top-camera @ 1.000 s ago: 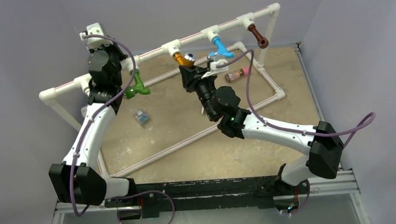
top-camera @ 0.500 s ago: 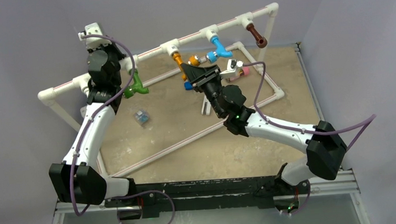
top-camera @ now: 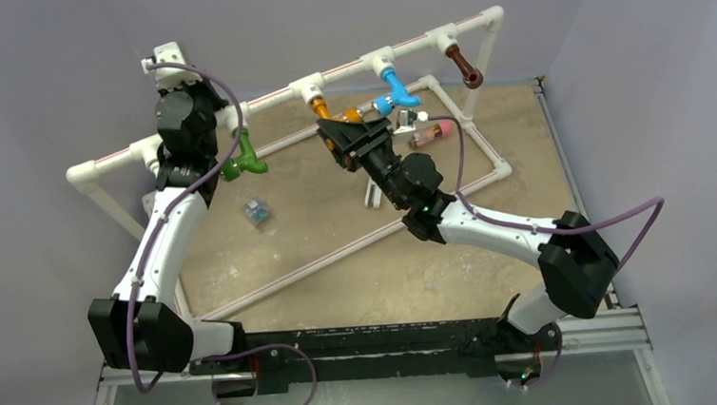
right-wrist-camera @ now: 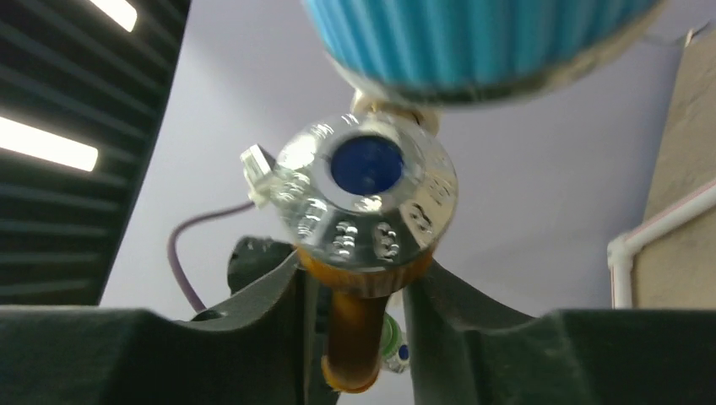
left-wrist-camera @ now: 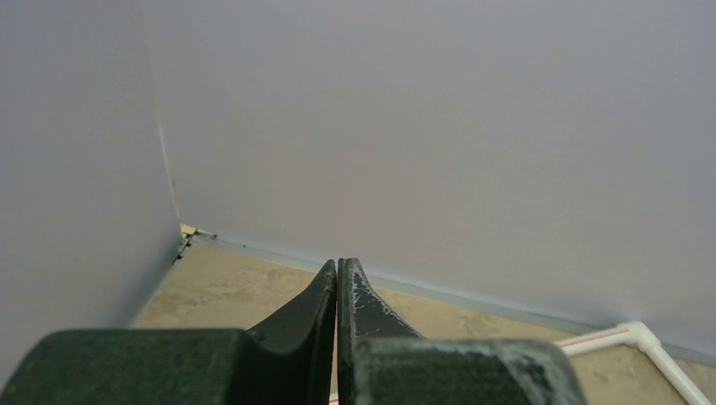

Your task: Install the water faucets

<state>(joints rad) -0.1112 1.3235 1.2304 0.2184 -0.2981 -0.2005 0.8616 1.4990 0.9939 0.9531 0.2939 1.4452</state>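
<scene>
Four water faucets hang from the white pipe rail (top-camera: pixel 271 92): green (top-camera: pixel 242 163), orange (top-camera: pixel 320 108), blue (top-camera: pixel 395 93) and brown (top-camera: pixel 464 64). My right gripper (top-camera: pixel 338 132) reaches in from the side at the orange faucet. In the right wrist view the orange faucet (right-wrist-camera: pixel 355 325) runs between the fingers of the right gripper (right-wrist-camera: pixel 363 270), with a narrow gap on each side of its stem. Its silver knob with a blue centre (right-wrist-camera: pixel 367 198) sits at the fingertips, and the ribbed blue faucet (right-wrist-camera: pixel 481 38) is nearer to the camera. My left gripper (left-wrist-camera: pixel 338 263) is shut and empty, facing the back wall.
On the sandy mat (top-camera: pixel 340 270) lie a clear cylinder with a pink end (top-camera: pixel 429 136), a small blue-and-clear piece (top-camera: pixel 257 211) and white bits (top-camera: pixel 371 197). Floor pipes (top-camera: pixel 484 141) edge the mat. Walls close in at the back and both sides.
My right wrist has turned and shifted slightly left at the orange faucet, and its fingers have eased apart. The left arm has not moved.
</scene>
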